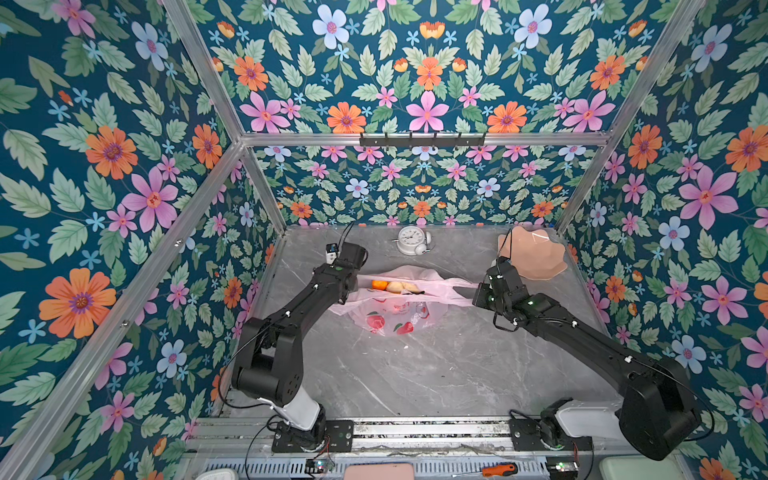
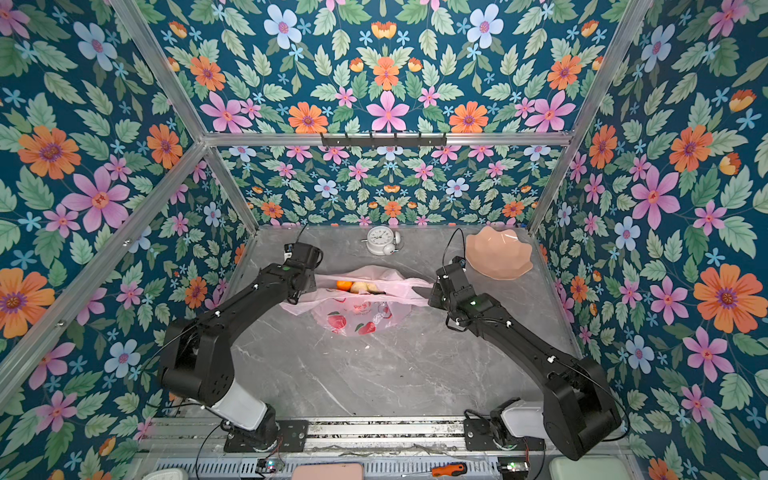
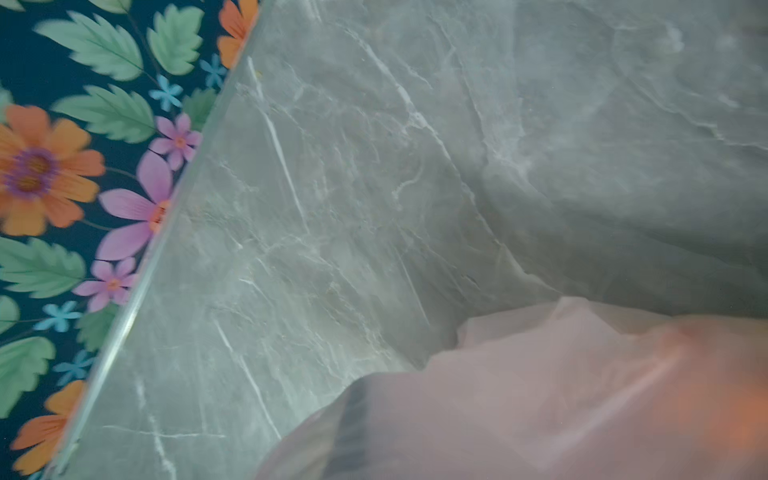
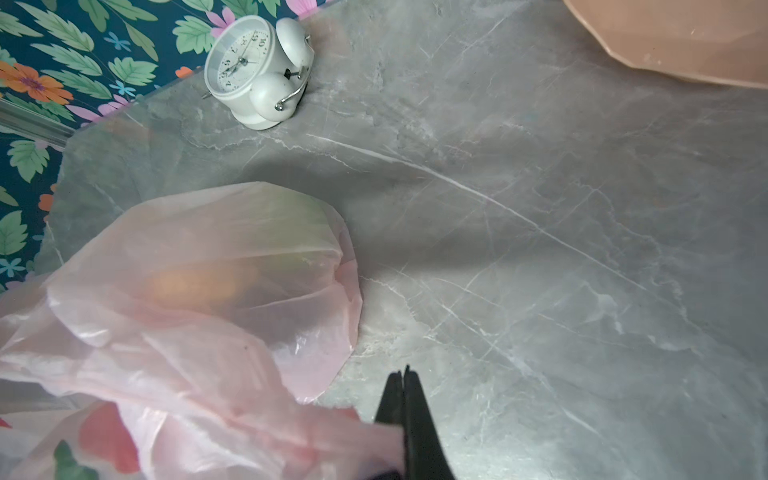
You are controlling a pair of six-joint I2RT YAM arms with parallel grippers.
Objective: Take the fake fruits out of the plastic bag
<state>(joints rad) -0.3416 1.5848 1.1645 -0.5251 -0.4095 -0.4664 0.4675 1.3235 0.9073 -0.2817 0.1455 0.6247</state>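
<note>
The pink translucent plastic bag (image 1: 395, 316) (image 2: 357, 320) lies mid-table, its mouth stretched sideways between both grippers. In the opening show an orange (image 1: 379, 285) (image 2: 344, 285) and pale cream fake fruits (image 1: 397, 286) (image 2: 361, 287); the other fruits are hidden under the film. My left gripper (image 1: 356, 287) (image 2: 311, 286) is at the bag's left rim, shut on it. In the left wrist view, bag film (image 3: 561, 395) covers the jaws. My right gripper (image 1: 463, 292) (image 2: 419, 291) (image 4: 403, 374) is shut on the bag's right handle (image 4: 332, 440). An orange glow shows through the bag (image 4: 187, 291).
A white alarm clock (image 1: 411, 241) (image 4: 257, 70) lies at the back middle. A peach scalloped dish (image 1: 532, 253) (image 4: 685, 41) sits at the back right, just behind the right wrist. Floral walls close three sides. An orange screwdriver (image 1: 498, 469) lies on the front rail.
</note>
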